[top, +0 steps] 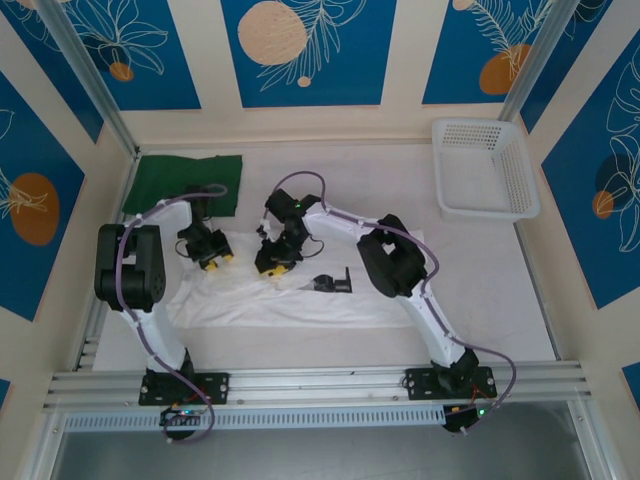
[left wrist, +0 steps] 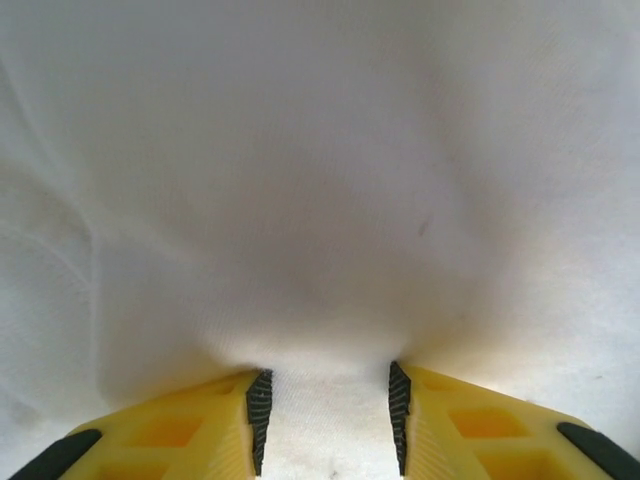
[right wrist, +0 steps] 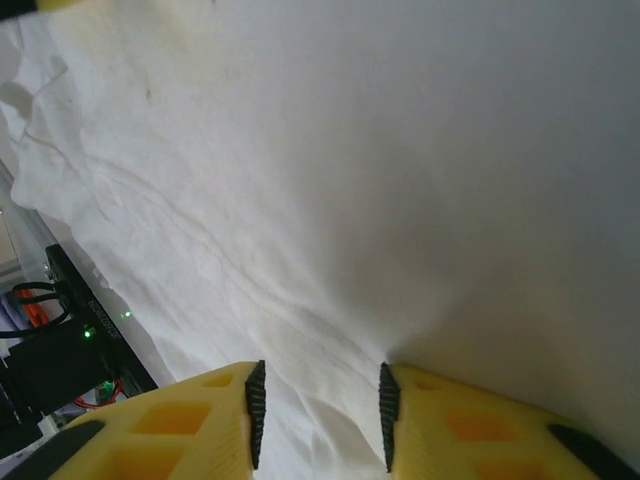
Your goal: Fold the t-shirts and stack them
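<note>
No legible writing; black marks on the white t-shirt are unreadable.

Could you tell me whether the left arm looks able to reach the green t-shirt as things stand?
Probably yes: the left hand is down on the white t-shirt, right beside the green t-shirt, and nothing lies between them.

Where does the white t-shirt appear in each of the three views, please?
Top external: the white t-shirt lies spread mid-frame, under the left gripper and right gripper.
Left wrist: white t-shirt beyond the left gripper.
Right wrist: white t-shirt beyond the right gripper.
Shared landmark: the yellow fingers.
</note>
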Motion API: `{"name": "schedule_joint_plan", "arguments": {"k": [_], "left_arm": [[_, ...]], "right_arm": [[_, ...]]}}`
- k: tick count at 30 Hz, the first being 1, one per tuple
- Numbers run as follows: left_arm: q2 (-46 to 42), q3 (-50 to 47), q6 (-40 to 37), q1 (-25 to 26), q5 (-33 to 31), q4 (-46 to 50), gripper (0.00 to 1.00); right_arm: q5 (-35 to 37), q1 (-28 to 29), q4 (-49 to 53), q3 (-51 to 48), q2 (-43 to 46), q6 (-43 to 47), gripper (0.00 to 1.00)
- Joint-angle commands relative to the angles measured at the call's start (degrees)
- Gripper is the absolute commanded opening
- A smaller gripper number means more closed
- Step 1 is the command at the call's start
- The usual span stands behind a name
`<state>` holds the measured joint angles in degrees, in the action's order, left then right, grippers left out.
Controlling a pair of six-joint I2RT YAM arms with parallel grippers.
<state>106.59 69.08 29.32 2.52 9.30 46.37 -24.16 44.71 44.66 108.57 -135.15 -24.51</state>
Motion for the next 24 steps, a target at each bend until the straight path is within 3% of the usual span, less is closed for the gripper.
{"name": "schedule_joint_plan", "arguments": {"k": [1, 5, 9, 13, 16, 24], "left_arm": [[-0.8, 2.7, 1.0, -0.5, -4.1, 1.1, 0.44], [-4.2, 5.7, 1.9, 0.8, -6.0, 2.4, 0.51], [-4.7, 7.6, 3.7, 3.9, -5.5, 2.8, 0.50], [-2.5, 6.2, 7.8, 7.1, -4.5, -0.3, 0.46], [0.1, 4.2, 11.3, 8.2, -3.5, -4.3, 0.45], [10.2, 9.6, 11.5, 12.8, -4.6, -4.6, 0.44]], "right_arm": [[0.9, -2.6, -4.0, -5.3, 9.8, -2.5, 0.40], [3.7, -7.5, -9.1, -16.1, 21.8, -6.2, 0.44], [15.7, -15.1, -5.1, -25.1, 28.5, -8.1, 0.43], [25.0, -23.2, -0.3, -30.6, 29.5, -10.9, 0.40], [25.5, -27.5, -3.9, -34.7, 29.6, -12.8, 0.39], [28.4, -30.5, 1.1, -34.0, 23.4, -19.0, 0.38]]}}
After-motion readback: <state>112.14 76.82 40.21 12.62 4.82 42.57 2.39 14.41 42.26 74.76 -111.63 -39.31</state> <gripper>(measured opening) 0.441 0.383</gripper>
